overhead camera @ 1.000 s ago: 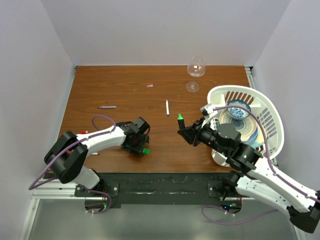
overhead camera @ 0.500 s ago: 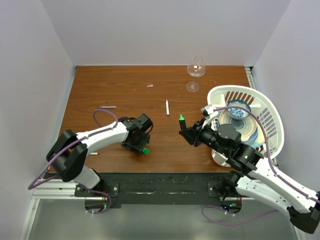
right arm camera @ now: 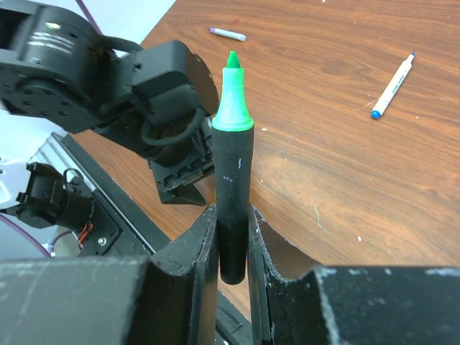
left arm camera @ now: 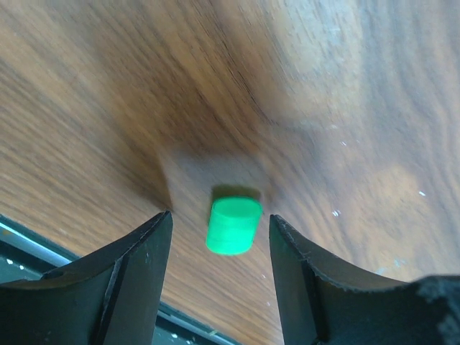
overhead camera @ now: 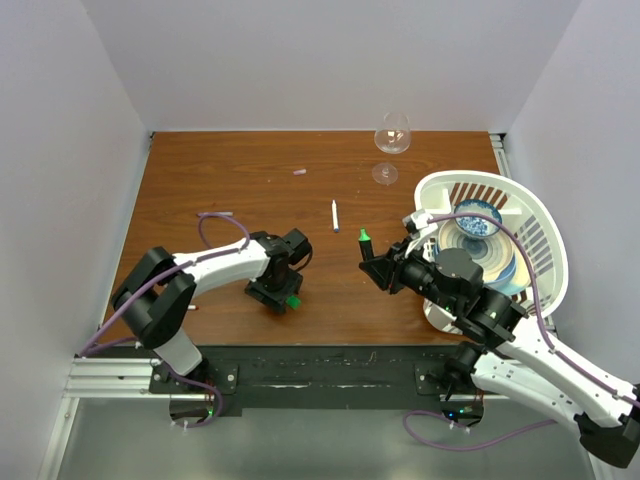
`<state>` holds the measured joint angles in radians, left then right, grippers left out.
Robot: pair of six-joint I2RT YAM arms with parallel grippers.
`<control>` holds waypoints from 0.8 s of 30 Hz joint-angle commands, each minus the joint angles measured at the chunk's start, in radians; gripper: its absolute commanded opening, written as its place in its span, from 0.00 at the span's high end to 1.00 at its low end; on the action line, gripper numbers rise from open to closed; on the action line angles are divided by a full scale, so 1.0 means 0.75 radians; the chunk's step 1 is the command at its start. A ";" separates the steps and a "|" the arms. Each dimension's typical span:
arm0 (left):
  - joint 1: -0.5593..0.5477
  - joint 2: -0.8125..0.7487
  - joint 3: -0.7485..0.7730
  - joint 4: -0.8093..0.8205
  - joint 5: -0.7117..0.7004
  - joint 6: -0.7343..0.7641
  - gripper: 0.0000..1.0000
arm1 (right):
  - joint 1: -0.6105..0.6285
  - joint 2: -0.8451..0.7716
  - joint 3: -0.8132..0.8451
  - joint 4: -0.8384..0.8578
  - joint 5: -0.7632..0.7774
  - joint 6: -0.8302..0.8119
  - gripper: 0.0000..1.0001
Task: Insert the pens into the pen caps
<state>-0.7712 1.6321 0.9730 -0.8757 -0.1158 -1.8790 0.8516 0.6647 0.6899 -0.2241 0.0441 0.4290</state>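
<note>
Left tool [left arm camera: 221, 217]: fingers [left arm camera: 136, 273] apart and pointing down at the desk [left arm camera: 345, 108]. They straddle a green cap [left arm camera: 232, 226] without touching it. The cap lies on its side between them with a gap on each side. It looks lined up for a pinch, but it is not yet gripped. The cap sits close to the desk's near edge.

Right tool [right arm camera: 233, 219]: clamped on the lower barrel of a black marker [right arm camera: 234, 172]. The marker is held upright off the desk with its green nib [right arm camera: 231, 93] up and bare. The low grip leaves the nib end free, presumably so the cap can slide over it.

Farther out from the right tool, a white pen with a blue tip [right arm camera: 394, 83] lies flat to its right. A thin grey pen [right arm camera: 227, 34] lies beyond the left arm. Neither is being handled.

Judgement: this is the first pairing, green cap to green marker, and picking up the cap comes next. The cap is small and light, so it may skid or roll as the fingers close.
</note>
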 commanded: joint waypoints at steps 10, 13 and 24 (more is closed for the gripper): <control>-0.005 0.090 0.024 0.024 -0.017 0.055 0.47 | 0.004 -0.048 0.043 0.023 0.041 -0.018 1.00; -0.005 0.082 0.010 0.032 -0.011 0.049 0.53 | 0.004 -0.044 0.048 0.012 0.041 -0.018 1.00; -0.005 0.092 0.008 0.081 -0.011 0.084 0.67 | 0.004 -0.033 0.046 0.012 0.015 0.005 1.00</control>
<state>-0.7712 1.6783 0.9840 -0.8867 -0.1005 -1.8301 0.8516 0.6411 0.6899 -0.2310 0.0578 0.4282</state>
